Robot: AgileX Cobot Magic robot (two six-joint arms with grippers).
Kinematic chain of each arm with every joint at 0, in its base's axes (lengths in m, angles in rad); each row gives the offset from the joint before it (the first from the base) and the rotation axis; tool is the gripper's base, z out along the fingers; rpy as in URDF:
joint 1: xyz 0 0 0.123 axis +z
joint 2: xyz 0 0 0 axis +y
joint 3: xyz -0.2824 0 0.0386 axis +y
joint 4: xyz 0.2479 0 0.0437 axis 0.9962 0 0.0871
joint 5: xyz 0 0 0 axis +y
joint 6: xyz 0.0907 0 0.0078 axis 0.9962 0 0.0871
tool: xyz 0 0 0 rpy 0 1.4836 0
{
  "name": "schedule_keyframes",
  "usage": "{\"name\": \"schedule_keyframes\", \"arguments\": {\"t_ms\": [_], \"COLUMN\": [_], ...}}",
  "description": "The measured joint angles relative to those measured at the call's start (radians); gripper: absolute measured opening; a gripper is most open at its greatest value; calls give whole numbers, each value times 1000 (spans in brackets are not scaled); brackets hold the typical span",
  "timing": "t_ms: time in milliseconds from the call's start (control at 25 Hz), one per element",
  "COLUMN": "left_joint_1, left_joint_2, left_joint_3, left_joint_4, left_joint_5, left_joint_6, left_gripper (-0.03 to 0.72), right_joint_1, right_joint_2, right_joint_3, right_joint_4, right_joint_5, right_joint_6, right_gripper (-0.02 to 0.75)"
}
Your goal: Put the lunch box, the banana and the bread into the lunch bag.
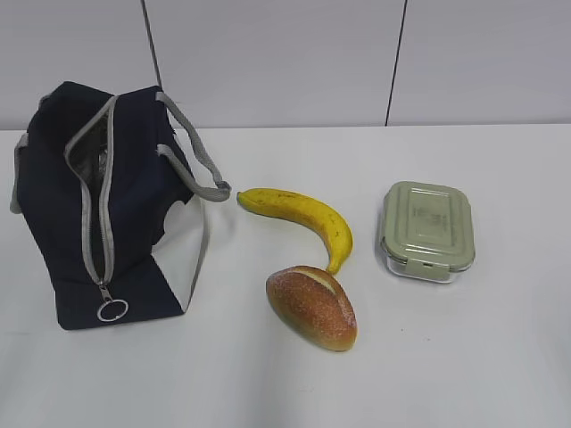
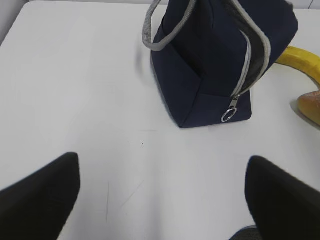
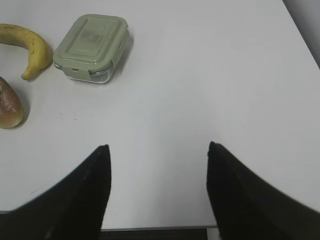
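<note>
The navy lunch bag (image 1: 98,205) stands at the left of the white table, its grey zipper partly open at the top and its ring pull hanging low. It also shows in the left wrist view (image 2: 215,55). The yellow banana (image 1: 303,218) lies mid-table, the bread (image 1: 312,308) just in front of it, close to its tip. The lunch box (image 1: 426,230) with green lid sits to the right. The right wrist view shows the lunch box (image 3: 92,46), banana (image 3: 27,45) and bread (image 3: 9,107). My left gripper (image 2: 162,170) and right gripper (image 3: 157,150) are open and empty, neither seen in the exterior view.
The white table (image 1: 446,374) has bare surface in front of and right of the objects. Its near edge (image 3: 155,227) shows under my right gripper. A pale panelled wall (image 1: 285,53) runs behind the table.
</note>
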Motion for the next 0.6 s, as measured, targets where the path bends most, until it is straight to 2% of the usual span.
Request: {"name": "schedule_keyframes", "arguments": {"t_ms": [600], "left_joint_1": [0], "left_joint_2": [0], "left_joint_3": [0], "left_joint_4": [-15], "left_joint_5": [-2], "left_joint_6": [-1], "left_gripper": [617], "right_joint_1": [0], "right_joint_2": [0], "right_joint_3": [0], "right_joint_4": [0], "right_joint_5": [0], "right_joint_6": [0], "right_gripper": [451]}}
